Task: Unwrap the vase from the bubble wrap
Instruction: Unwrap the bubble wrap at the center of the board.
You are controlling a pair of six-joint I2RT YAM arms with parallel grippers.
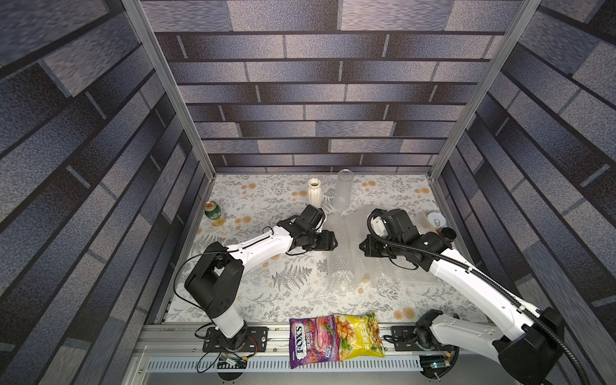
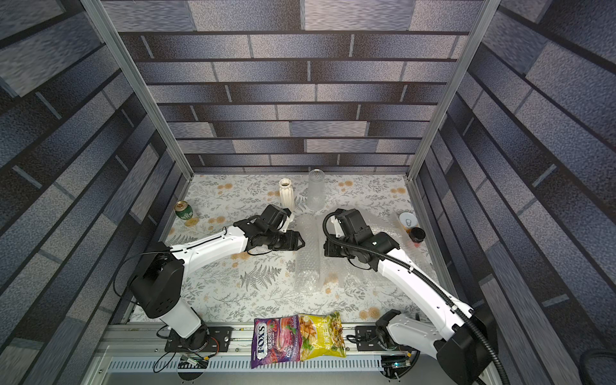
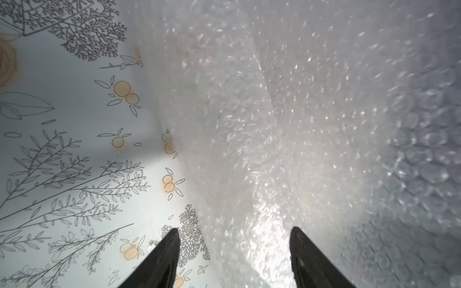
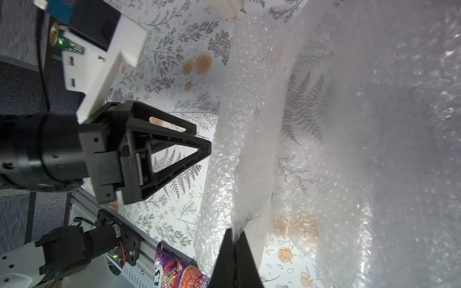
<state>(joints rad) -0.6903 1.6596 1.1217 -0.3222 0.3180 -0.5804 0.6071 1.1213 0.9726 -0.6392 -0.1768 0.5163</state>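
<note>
Two snack bags lie side by side across the front rail: a purple snack bag (image 1: 313, 340) and a yellow snack bag (image 1: 360, 335). Behind them the bubble wrap (image 1: 346, 266) sprawls crumpled on the floral table (image 1: 266, 300) between two grippers. The left gripper (image 3: 234, 229) stands half open at the wrap's edge, gripping nothing; the right gripper (image 4: 235, 232) is pinched tight on a fold of it. Two vases stand bare and upright at the back, a white ribbed vase (image 1: 315, 192) and a clear glass vase (image 1: 344, 190). Two cans sit at the sides: a green can (image 1: 212, 210), a white can (image 1: 436, 220)
</note>
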